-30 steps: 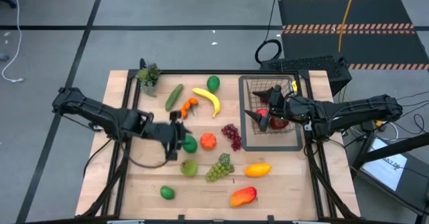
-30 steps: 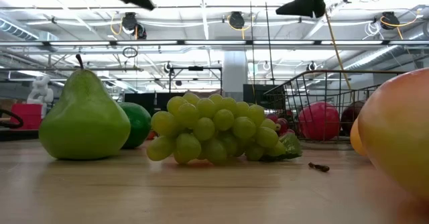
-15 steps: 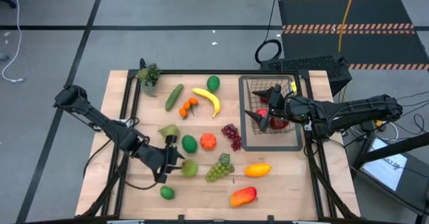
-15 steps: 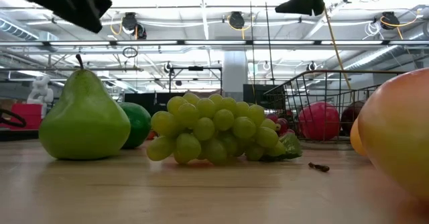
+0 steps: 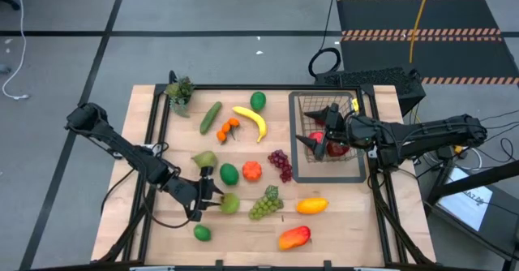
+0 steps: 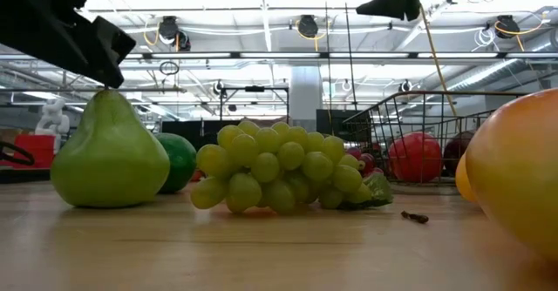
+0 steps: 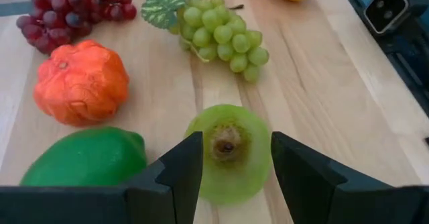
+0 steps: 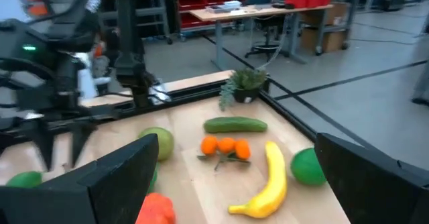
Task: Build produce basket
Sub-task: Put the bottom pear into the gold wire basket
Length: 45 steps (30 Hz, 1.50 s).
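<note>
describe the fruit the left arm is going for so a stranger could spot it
On the wooden table, look toward the front left, where the left end effector straddles it. It is the green pear, beside the green grapes: one smooth piece, not a cluster.

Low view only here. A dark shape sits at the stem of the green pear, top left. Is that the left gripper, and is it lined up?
Observer: Yes, it's the left gripper. Its wrist view shows the green pear centred between its open fingers.
Operator: Anything crowding the pear?
Observer: A smooth green round fruit lies beside it, with a gap between them in the high view.
Operator: Right arm?
Observer: The right gripper is open above the dark wire-mesh basket, holding nothing.
</note>
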Available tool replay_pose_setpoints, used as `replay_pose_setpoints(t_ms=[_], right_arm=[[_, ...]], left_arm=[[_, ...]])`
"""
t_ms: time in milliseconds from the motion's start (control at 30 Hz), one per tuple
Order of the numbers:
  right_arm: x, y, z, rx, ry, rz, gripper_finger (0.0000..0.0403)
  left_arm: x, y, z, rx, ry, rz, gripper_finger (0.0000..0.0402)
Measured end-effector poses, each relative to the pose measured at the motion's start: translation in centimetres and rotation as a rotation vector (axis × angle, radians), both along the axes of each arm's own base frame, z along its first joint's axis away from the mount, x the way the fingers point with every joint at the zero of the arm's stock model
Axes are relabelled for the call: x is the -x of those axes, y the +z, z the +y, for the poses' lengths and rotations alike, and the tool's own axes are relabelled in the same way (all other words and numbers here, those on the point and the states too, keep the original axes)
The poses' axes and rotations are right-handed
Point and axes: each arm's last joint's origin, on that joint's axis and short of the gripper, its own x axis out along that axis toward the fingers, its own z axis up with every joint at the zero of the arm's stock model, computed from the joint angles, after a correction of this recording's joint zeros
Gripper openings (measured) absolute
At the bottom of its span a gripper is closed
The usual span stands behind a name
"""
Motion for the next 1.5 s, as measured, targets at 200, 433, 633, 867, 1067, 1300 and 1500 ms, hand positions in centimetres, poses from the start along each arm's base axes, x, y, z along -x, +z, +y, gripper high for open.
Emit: replay_pose_setpoints(t_ms=[200,433,633,867,1067,1300,1500], right_arm=[[0.0,0.0,0.0,0.002,0.003,-0.002,0.0394],[0.0,0.0,0.0,0.013,0.004,0.002,0.0394],[0.0,0.0,0.0,0.013,0.004,0.002,0.0394],[0.0,0.0,0.0,0.012,0.003,0.001,0.0394],[0.0,0.0,0.0,0.011,0.003,0.001,0.0394],[-0.1,0.0,0.0,-0.025,-0.007,-0.01,0.0394],[-0.8,-0.4,0.1,-0.03,-0.007,-0.005,0.0394]], left_arm=[[0.1,-0.4,0.1,-0.008,-0.011,-0.012,0.0133],[0.1,-0.5,0.1,-0.005,-0.011,-0.018,0.0053],[-0.1,-0.3,0.3,0.002,-0.006,-0.04,0.0009],[-0.4,0.0,0.5,-0.014,-0.017,-0.072,0.0009],[-0.9,1.5,1.7,-0.053,-0.019,-0.175,0.0009],[-1.7,4.7,4.1,-0.192,-0.02,-0.306,0.0008],[-3.2,8.3,6.7,-0.323,-0.007,-0.371,0.0007]])
